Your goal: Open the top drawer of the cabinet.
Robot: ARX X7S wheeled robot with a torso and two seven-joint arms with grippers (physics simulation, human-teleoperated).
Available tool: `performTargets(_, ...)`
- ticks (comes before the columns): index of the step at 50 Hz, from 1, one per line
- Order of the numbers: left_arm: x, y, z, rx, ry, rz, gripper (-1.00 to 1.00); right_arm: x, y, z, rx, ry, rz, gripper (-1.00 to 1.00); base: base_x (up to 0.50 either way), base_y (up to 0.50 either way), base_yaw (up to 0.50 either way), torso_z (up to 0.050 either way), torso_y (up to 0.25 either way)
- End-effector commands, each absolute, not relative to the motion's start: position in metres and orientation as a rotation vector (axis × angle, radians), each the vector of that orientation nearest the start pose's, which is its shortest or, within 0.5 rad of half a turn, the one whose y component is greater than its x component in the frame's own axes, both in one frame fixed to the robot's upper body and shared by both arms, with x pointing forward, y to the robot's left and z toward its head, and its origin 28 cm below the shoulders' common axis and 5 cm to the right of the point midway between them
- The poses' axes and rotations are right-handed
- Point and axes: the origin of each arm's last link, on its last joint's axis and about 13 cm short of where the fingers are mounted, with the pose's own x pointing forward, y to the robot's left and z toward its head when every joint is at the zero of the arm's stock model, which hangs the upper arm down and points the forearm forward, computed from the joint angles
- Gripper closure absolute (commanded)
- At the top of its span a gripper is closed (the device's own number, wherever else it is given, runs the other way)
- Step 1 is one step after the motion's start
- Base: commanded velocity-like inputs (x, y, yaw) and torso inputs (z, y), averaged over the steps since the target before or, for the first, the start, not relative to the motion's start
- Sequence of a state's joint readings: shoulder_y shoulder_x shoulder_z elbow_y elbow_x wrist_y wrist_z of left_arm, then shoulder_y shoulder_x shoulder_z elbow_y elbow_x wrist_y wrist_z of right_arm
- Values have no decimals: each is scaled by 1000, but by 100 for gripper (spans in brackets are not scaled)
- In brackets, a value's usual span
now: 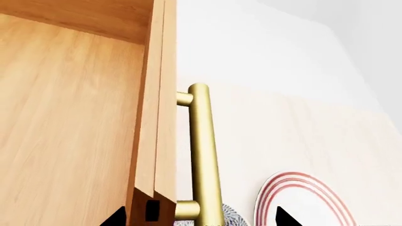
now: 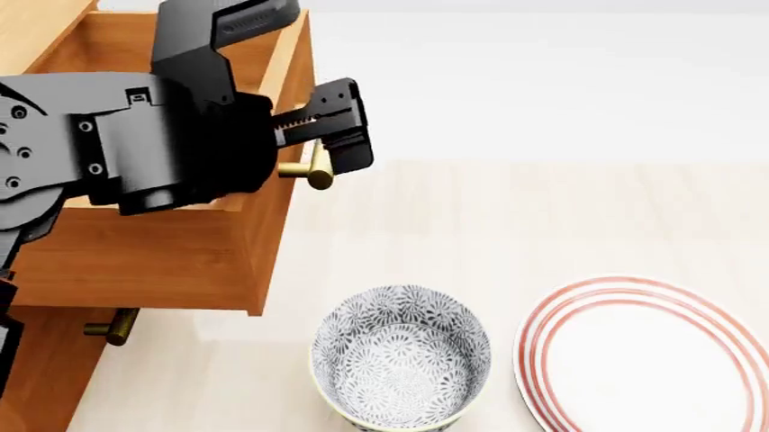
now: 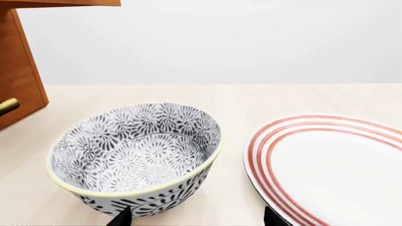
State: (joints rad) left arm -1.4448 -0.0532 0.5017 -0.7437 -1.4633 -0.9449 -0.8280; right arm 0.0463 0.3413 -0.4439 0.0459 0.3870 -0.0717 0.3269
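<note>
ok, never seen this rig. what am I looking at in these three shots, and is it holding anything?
It is a simulated two-armed robot, steered by a person. The head view looks down from its head: the left gripper sits at the brass handle of the top drawer, which juts out of the cabinet. The fingers are open and do not clamp the handle. The left wrist camera shows that handle up close. The right wrist camera shows the table with a patterned bowl and a red-ringed plate; the right gripper holds nothing.
</note>
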Motion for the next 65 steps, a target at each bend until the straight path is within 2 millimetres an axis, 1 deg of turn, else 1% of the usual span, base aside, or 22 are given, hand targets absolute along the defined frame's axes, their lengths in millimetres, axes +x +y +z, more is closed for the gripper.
performTargets(1,346,84,314,-441,579,-473,-100,201,-95,3,29,75,81,-100,0,0,0,0,0)
performTargets(5,342,82,313,-431,571,-494,-100,200,-95,4,29,77,81,-100,0,0,0,0,3)
performTargets(7,341,83,315,-407,524,-495,-100,200,-95,3,29,77,82,-100,0,0,0,0,0)
performTargets(9,340,85,315,-338,461,-449,-100,200,-95,3,29,78,81,-100,0,0,0,0,5)
performTargets(10,341,87,316,-248,378,-389,-100,200,-95,3,29,79,81,-100,0,0,0,0,0)
performTargets(11,341,88,315,-203,346,-357,-100,201,-95,3,29,79,80,-100,0,0,0,0,0)
performTargets(12,343,90,315,-134,275,-292,-100,201,-95,3,30,81,79,-100,0,0,0,0,0)
performTargets(19,339,94,316,-84,215,-270,-100,202,-95,3,31,82,75,-100,0,0,0,0,1)
performTargets(25,330,96,319,-27,139,-263,-100,203,-95,4,33,84,72,-100,0,0,0,0,0)
performTargets(33,319,97,317,-25,148,-296,-100,203,-95,5,33,85,70,-100,0,0,0,0,0)
performTargets(37,308,98,317,-8,126,-313,-100,203,-95,4,31,81,69,-100,0,0,0,0,0)
performTargets(38,301,99,318,17,89,-329,-100,202,-95,5,29,78,70,-100,0,0,0,0,0)
performTargets(47,268,106,323,61,-52,-372,-100,201,-94,4,24,73,71,-100,0,0,0,0,0)
performTargets(49,258,108,320,65,-73,-394,-100,201,-94,4,23,73,72,-100,0,0,0,0,0)
performTargets(59,237,117,300,70,-109,-444,-100,201,-94,4,19,73,74,-100,0,0,0,0,0)
performTargets(63,227,120,292,84,-127,-485,-100,201,-93,3,17,73,76,-100,0,0,0,0,0)
performTargets(65,220,120,285,94,-127,-521,-100,201,-94,3,17,73,76,-100,0,0,0,0,0)
